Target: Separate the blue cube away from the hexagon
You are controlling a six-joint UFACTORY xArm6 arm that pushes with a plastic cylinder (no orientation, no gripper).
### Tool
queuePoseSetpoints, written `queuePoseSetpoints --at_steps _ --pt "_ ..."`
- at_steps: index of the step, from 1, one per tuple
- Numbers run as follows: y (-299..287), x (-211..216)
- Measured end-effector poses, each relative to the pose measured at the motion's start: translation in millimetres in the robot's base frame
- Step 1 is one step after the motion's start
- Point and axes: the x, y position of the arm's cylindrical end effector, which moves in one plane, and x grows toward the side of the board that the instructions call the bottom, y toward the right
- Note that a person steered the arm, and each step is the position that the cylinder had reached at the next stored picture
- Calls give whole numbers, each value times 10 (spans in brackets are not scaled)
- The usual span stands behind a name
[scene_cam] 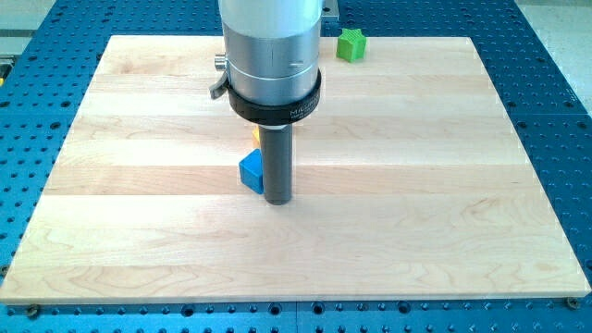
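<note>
Your view shows the pale wooden counter (pixel 388 240) on a blue perforated base (pixel 555 102), with the arm's grey cylindrical housing (pixel 273 55) descending from the 12 o'clock edge. The straight dark rod ends in my tip (pixel 277 201), near the counter's centre. This tool has no jaws to spread or press together; it pinches nothing and works by pushing alone.

The small blue cube (pixel 251 172) lies at 9 o'clock of the rod, touching it or just beside it; you cannot tell which. A sliver of yellow-orange block (pixel 254 135), presumably the hexagon, shows at 12 o'clock of the cube, mostly hidden behind the housing. The tip likely stands at the cube's flank so that a sideways stroke carries it off without disturbing the hexagon. A small green star-shaped block (pixel 351 43) rests well apart near the counter's 12 o'clock edge, uninvolved.
</note>
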Motion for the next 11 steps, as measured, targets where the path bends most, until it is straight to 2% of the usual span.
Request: queuePoseSetpoints --at_steps 2,3,4,5,7,9,10,11 --pt "-171 133" --pt "-972 453" --pt "-1502 -167" --pt "-1079 -295" --pt "386 -174" --pt "675 -505" --pt "1413 -205" --pt "1626 93"
